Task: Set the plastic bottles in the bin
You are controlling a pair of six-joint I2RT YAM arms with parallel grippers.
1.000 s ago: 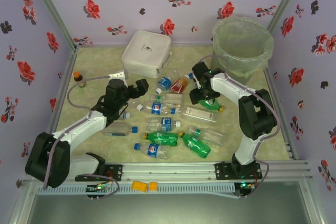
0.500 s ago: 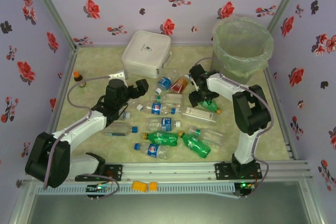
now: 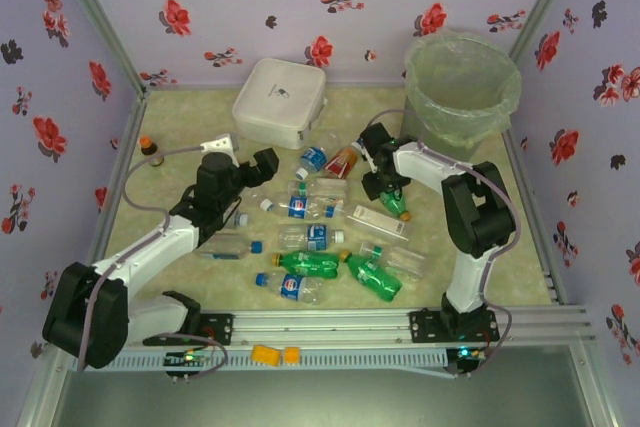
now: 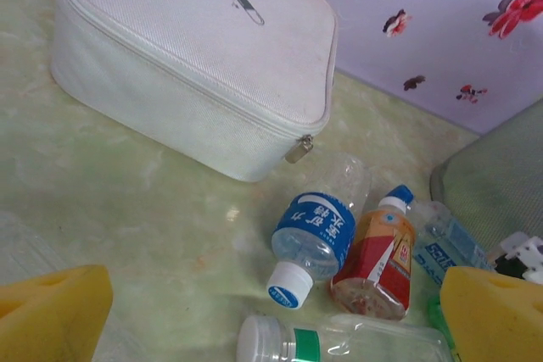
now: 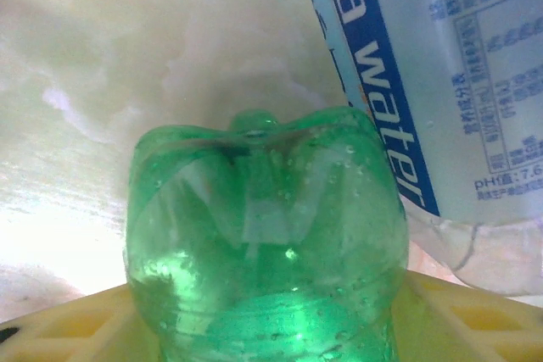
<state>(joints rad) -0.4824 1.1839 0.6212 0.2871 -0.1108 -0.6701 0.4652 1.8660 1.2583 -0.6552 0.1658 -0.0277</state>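
Several plastic bottles lie in a heap mid-table: clear ones with blue labels (image 3: 314, 237), green ones (image 3: 310, 264) and one with red-orange liquid (image 3: 343, 161). My right gripper (image 3: 385, 187) is closing on a green bottle (image 3: 396, 203) at the heap's right edge; in the right wrist view that green bottle (image 5: 263, 243) sits between the yellow pads (image 5: 68, 328) of the gripper (image 5: 267, 328). My left gripper (image 3: 255, 169) stands open over the heap's left side, left of a blue-labelled bottle (image 4: 316, 231) and the red-orange one (image 4: 373, 256). The bin (image 3: 462, 87) stands at the back right.
A white zipped box (image 3: 279, 102) sits at the back, left of the bin. A tiny brown bottle with an orange cap (image 3: 148, 147) stands by the left wall. Floral walls close in three sides. A clear blue-labelled bottle (image 5: 424, 82) lies against the green one at the right gripper.
The right gripper has closed in on the green bottle and shifted slightly left. The left arm has drawn back a little to the left, still open.
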